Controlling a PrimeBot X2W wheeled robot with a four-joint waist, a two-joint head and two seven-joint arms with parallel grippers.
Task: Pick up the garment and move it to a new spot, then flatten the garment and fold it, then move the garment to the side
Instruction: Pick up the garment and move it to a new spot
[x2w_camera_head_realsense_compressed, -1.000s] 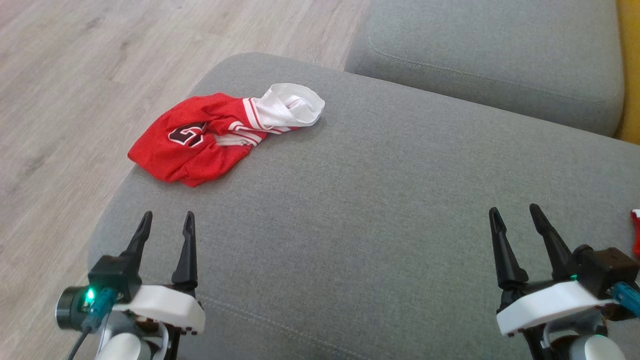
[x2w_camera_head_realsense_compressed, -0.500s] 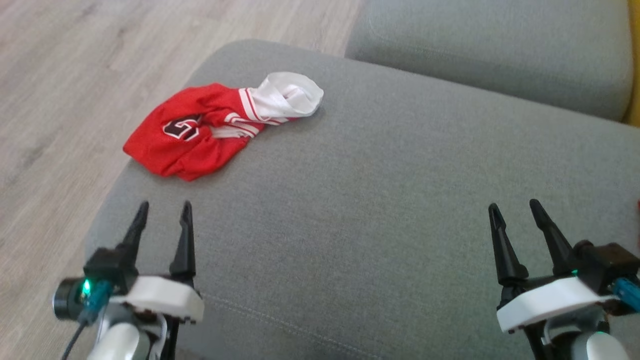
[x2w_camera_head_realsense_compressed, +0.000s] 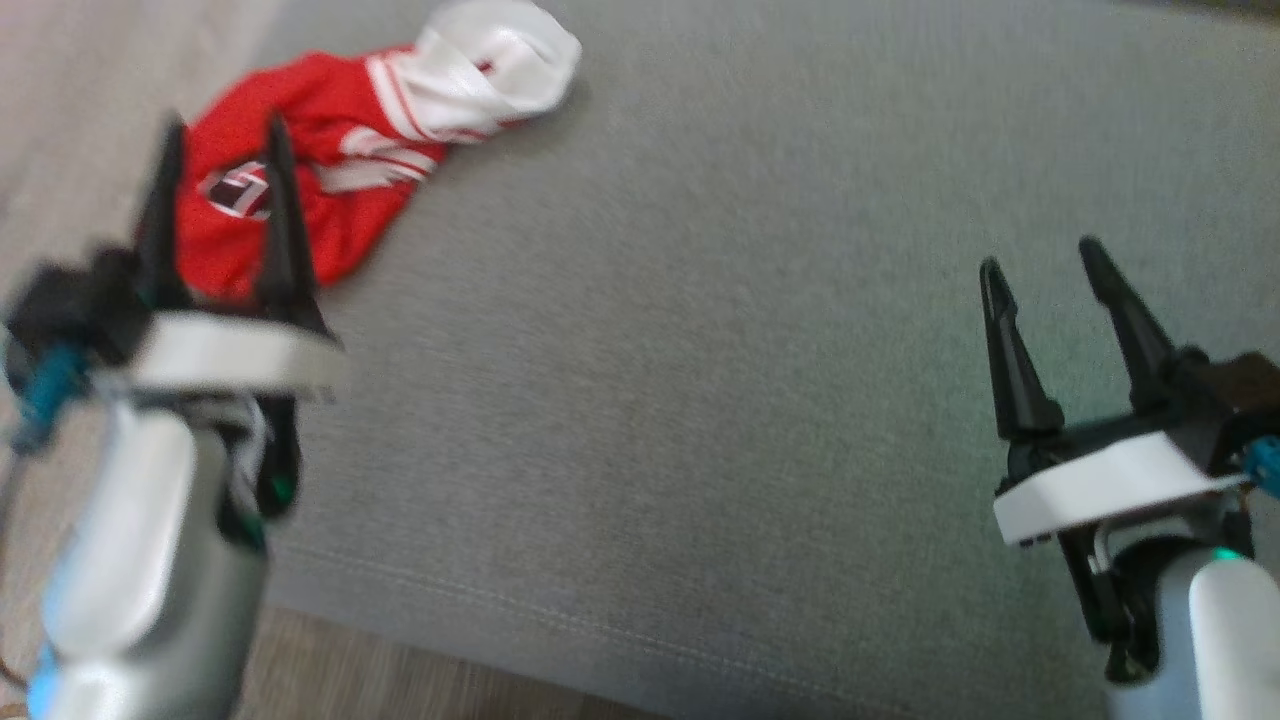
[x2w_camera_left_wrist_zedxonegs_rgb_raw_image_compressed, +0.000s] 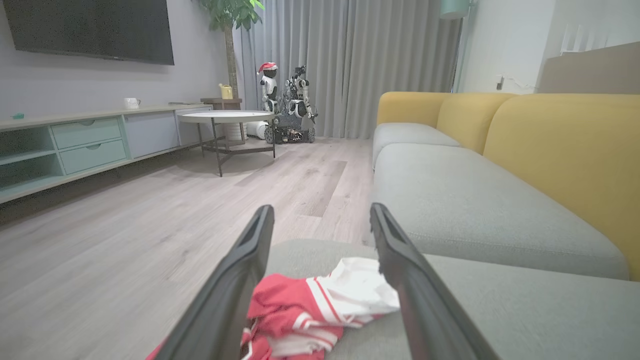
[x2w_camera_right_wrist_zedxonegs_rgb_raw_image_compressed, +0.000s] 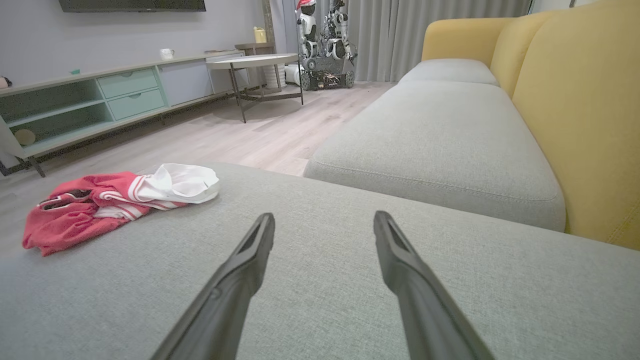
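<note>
Overhead, the crumpled red jersey (x2w_camera_head_realsense_compressed: 340, 210) lies near the left edge of the grey seat cushion (x2w_camera_head_realsense_compressed: 700, 350), toward its far end. Its white part is bunched on the side facing the cushion's middle, and a dark emblem faces up.

The left claw (x2w_camera_head_realsense_compressed: 223, 125) is spread and empty, poised at the cushion's left edge. In the blurred head view its two dark fingers overlap the red half of the jersey. In the left wrist view the left claw (x2w_camera_left_wrist_zedxonegs_rgb_raw_image_compressed: 321, 210) frames the jersey (x2w_camera_left_wrist_zedxonegs_rgb_raw_image_compressed: 310, 310) between its fingers. Contact cannot be told.

The right claw (x2w_camera_head_realsense_compressed: 1040, 255) is likewise spread and empty, above the cushion's right part and well apart from the jersey. In its own wrist view the right claw (x2w_camera_right_wrist_zedxonegs_rgb_raw_image_compressed: 324, 216) points along bare cushion (x2w_camera_right_wrist_zedxonegs_rgb_raw_image_compressed: 500, 280), with the jersey (x2w_camera_right_wrist_zedxonegs_rgb_raw_image_compressed: 100, 200) at the far left.

Beyond the cushion lies a second seat cushion (x2w_camera_right_wrist_zedxonegs_rgb_raw_image_compressed: 440, 130), backed by a yellow backrest (x2w_camera_right_wrist_zedxonegs_rgb_raw_image_compressed: 575, 100). Left of the cushion is wooden floor (x2w_camera_left_wrist_zedxonegs_rgb_raw_image_compressed: 125, 240), with a round table (x2w_camera_left_wrist_zedxonegs_rgb_raw_image_compressed: 225, 116) and a wheeled robot (x2w_camera_left_wrist_zedxonegs_rgb_raw_image_compressed: 287, 105) farther off.
</note>
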